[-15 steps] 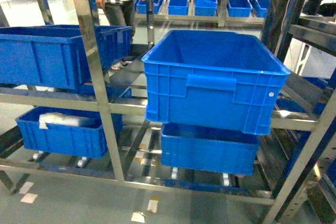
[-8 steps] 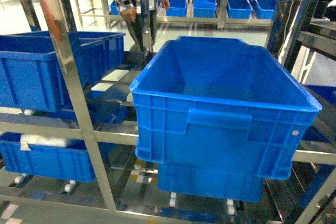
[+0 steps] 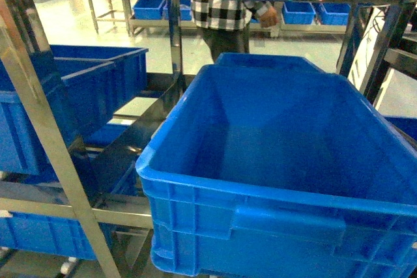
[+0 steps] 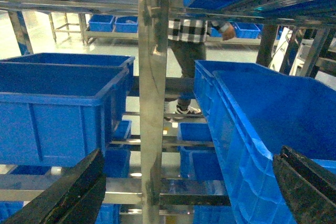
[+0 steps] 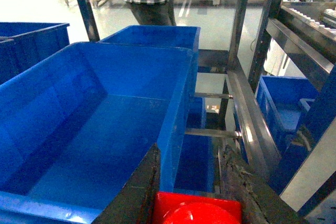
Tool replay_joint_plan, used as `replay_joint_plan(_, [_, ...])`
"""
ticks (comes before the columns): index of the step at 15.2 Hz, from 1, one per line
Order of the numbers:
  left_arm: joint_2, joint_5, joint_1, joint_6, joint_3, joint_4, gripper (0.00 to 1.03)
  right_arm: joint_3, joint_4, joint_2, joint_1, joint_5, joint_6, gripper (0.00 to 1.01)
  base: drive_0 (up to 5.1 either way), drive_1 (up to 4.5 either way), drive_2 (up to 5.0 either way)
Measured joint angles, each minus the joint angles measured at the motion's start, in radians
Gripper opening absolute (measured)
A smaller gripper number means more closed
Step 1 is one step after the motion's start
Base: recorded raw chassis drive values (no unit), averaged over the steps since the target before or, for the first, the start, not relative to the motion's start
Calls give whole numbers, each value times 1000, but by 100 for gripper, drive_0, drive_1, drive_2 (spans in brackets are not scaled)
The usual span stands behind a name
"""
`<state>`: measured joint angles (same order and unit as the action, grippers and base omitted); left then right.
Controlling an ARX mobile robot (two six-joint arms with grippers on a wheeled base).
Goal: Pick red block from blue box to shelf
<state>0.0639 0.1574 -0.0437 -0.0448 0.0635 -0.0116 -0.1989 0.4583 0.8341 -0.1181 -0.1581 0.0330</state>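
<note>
Fingers of the right gripper [image 5: 195, 182] are clamped on the red block [image 5: 196, 211], which is held above the near right corner of a large blue crate [image 3: 287, 161] on the shelf [image 3: 45, 141]. Fingers [image 4: 73, 192] of the left gripper [image 4: 184, 192] are spread wide apart.

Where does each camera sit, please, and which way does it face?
Head: on the robot, slanting down into the big blue crate on the shelf; no arms show.
Left wrist: behind the open left end effector, facing a shelf post.
Right wrist: behind the right end effector gripping the red block.
All share that crate.
</note>
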Motion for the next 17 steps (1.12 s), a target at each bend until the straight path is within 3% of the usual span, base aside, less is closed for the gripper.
replay_joint_plan(17, [0,0,0,0,0,1,98,0,2,0,0,0,0,29,0,0,0])
